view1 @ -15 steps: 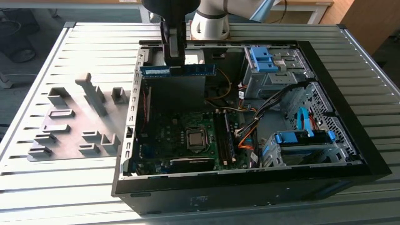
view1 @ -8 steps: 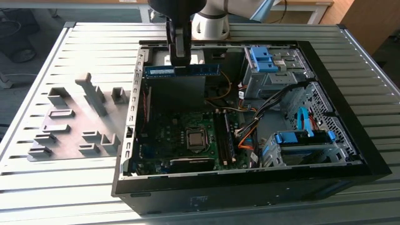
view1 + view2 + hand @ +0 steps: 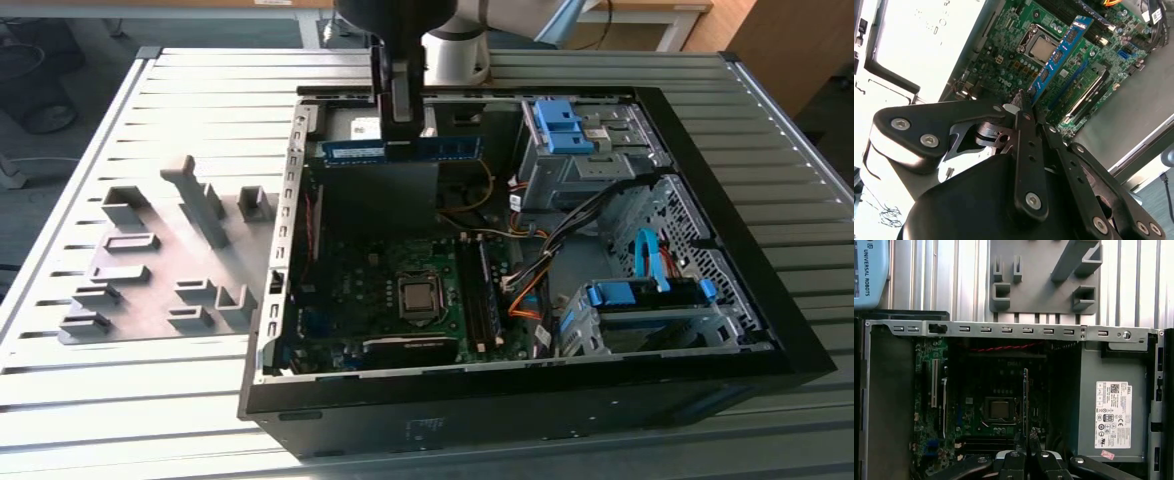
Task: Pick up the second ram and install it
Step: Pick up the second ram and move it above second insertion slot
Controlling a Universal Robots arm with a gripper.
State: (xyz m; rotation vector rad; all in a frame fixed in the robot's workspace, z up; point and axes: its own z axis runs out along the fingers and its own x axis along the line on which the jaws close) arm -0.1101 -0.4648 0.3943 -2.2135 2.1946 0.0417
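The second ram (image 3: 454,148) is a long blue stick with dark chips, held level in the air over the far part of the open computer case (image 3: 747,300). My gripper (image 3: 400,138) is shut on its middle from above. In the second wrist view the second ram (image 3: 1061,52) sticks out from the gripper (image 3: 1026,102) above the green motherboard (image 3: 1014,55). In the first wrist view the second ram (image 3: 1025,395) appears edge-on, rising from the gripper (image 3: 1026,454) beside the processor socket (image 3: 999,409). The memory slots (image 3: 483,300) lie below, nearer the case's front.
A grey fixture plate (image 3: 147,270) with upright blocks lies on the slatted table at the exterior view's left. Inside the case are the power supply (image 3: 1111,410), drive bays with blue clips (image 3: 561,125), and loose cables (image 3: 534,265) beside the motherboard (image 3: 387,290).
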